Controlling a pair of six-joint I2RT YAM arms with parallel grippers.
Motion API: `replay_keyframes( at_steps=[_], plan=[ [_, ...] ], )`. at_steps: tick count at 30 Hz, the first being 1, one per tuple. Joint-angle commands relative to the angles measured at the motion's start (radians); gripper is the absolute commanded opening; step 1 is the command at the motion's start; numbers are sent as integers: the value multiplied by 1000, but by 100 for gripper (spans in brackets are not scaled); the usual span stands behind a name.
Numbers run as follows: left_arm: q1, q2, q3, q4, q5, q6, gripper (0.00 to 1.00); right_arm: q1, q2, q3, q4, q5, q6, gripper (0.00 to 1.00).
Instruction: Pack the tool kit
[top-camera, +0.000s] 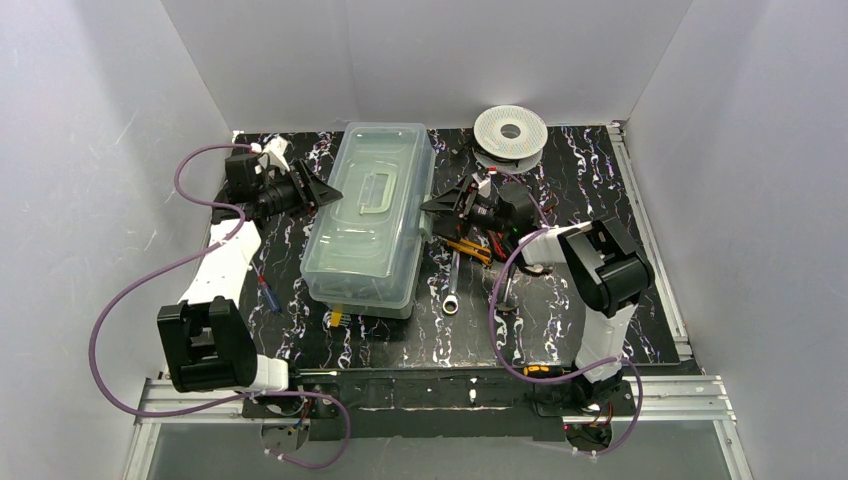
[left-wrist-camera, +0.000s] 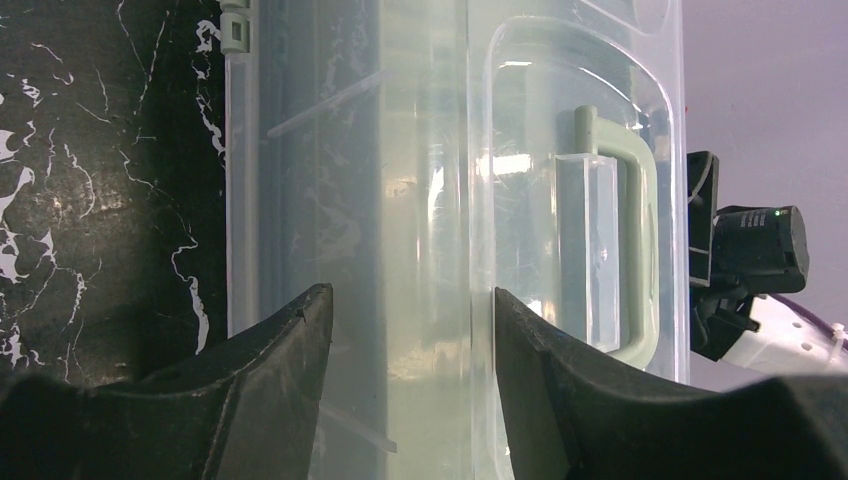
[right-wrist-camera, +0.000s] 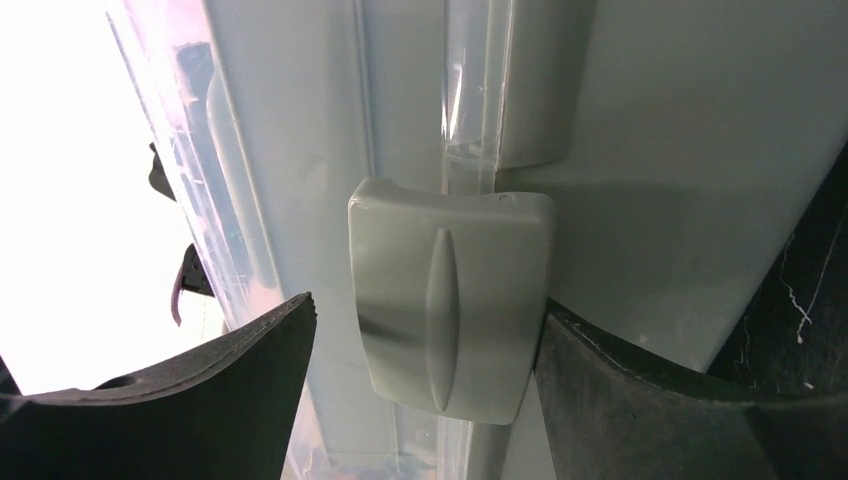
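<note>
- The right fingers (right-wrist-camera: 270, 350) loom closest, spread wide to either side of the latch (right-wrist-camera: 450, 290) on the toolbox (top-camera: 370, 225). They are open and grip nothing, and I judge they are lined up to work that latch.
- The left fingers (left-wrist-camera: 295, 335) are closed on the opposite long side of the box, near the handle (left-wrist-camera: 610, 250). The box's edge is pinched between them; the likely reason for this pose is to brace the box so it does not slide.
- The toolbox sits mid-desk between the 2 arms, its translucent lid (top-camera: 385, 165) down.
- Count: 1 toolbox, 1 lid, 1 handle, 1 latch in view, 2 pairs of fingers.
- Loose on the desk (top-camera: 650, 300), so not packed:
  - 1 wrench (top-camera: 452, 288)
  - 1 pair of orange-handled pliers (top-camera: 468, 250), partly under the right arm
  - 1 small screwdriver (top-camera: 268, 295) on the left
  - 1 yellow handle (top-camera: 335, 318) poking out at the box's near end — 4 tools that I can make out.
- 1 white spool (top-camera: 510, 132) lies at the back, apart from the kit.
</note>
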Motion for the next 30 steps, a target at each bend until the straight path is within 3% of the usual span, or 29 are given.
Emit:
replay_keyframes(
  at_steps=[1,7,16,20,30],
  plan=[
    [-34,11,-79,-276,-10,33,38,10,-80,36,-56,-34,-44,83],
    [-110,-34,-68,-284,-85,59,38,1,-62,68,-138,-66,-73,80],
    [-355,-116,9,-368,-416,167,37,-63,14,63,-160,-137,-125,83],
    [-386,-98,21,-373,-435,183,37,-131,48,21,-255,-132,-230,83],
    [-351,-74,20,-359,-375,171,38,-198,-107,9,-637,5,-502,83]
  ],
)
